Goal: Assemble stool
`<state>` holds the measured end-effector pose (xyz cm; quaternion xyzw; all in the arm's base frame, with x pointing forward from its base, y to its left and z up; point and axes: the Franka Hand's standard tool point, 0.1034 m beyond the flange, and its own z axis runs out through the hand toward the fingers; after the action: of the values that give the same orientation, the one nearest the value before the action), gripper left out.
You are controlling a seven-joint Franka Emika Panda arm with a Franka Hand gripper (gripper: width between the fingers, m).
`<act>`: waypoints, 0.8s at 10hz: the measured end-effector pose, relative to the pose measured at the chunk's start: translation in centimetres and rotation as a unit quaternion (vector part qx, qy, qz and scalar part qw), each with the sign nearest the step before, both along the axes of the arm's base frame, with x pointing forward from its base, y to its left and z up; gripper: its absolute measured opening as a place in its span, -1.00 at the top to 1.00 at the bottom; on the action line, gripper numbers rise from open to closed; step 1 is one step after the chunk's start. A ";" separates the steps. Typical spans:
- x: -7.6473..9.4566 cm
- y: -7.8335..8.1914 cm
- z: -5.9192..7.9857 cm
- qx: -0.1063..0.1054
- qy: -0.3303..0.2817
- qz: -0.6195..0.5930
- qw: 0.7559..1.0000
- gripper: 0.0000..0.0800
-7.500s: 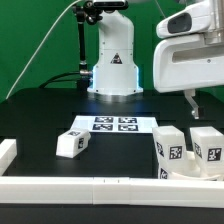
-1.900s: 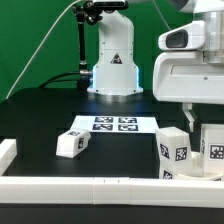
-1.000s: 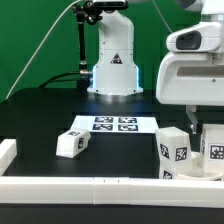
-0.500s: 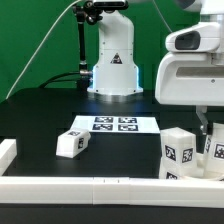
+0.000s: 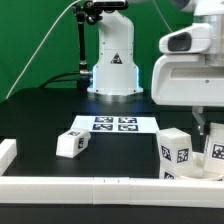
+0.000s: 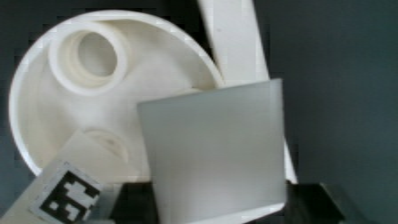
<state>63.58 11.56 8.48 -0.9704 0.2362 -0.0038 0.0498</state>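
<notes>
My gripper hangs at the exterior view's right, its hand over the stool parts. In the wrist view the gripper is shut on an upright white stool leg, with a dark finger against each side. That leg stands over the round white seat, whose socket hole is open. A second upright tagged leg stands just beside it and also shows in the wrist view. A third leg lies on the black table to the left.
The marker board lies mid-table before the robot base. A long white rail runs along the front edge, and a short white block sits at the left. A rail passes beyond the seat.
The hand came down onto the rightmost leg. Over the last second it and the legs shifted only slightly sideways.
</notes>
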 end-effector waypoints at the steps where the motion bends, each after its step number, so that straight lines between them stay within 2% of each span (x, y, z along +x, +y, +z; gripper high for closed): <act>1: 0.0 -0.1 0.0 0.009 0.001 -0.071 0.997 0.16; 4: -0.2 0.1 0.0 0.021 -0.006 -0.231 0.973 0.16; 7: -0.2 0.1 0.1 0.028 0.007 -0.312 0.950 0.16; 8: -0.2 0.2 0.0 0.029 0.007 -0.317 0.948 0.03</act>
<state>63.36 11.79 8.50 -0.8435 0.5322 -0.0053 0.0726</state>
